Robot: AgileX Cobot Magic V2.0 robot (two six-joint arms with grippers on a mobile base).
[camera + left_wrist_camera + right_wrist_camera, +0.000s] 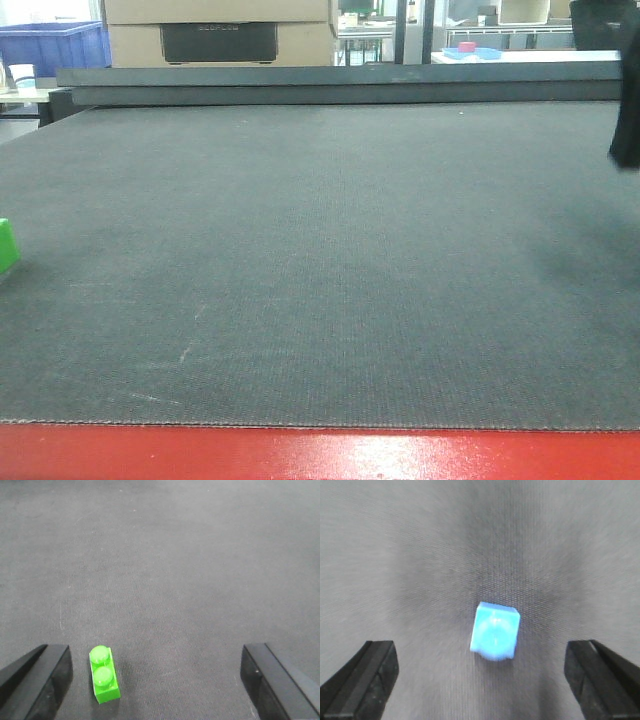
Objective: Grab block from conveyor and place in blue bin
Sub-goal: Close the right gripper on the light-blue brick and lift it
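my left fingers (47, 675) gape wide, empty; the block (104, 674) looks light, rigid, slick plastic. i'd pinch its long flat sides, below the studs.

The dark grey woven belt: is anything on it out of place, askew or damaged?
Nothing is damaged or spilled. The small bright green two-stud block lies off-centre between the left arm's open jaws, close to one, slightly skewed. A small light blue block, blurred, shows between the right arm's open jaws. The dark grey belt has only faint pale scuffs.
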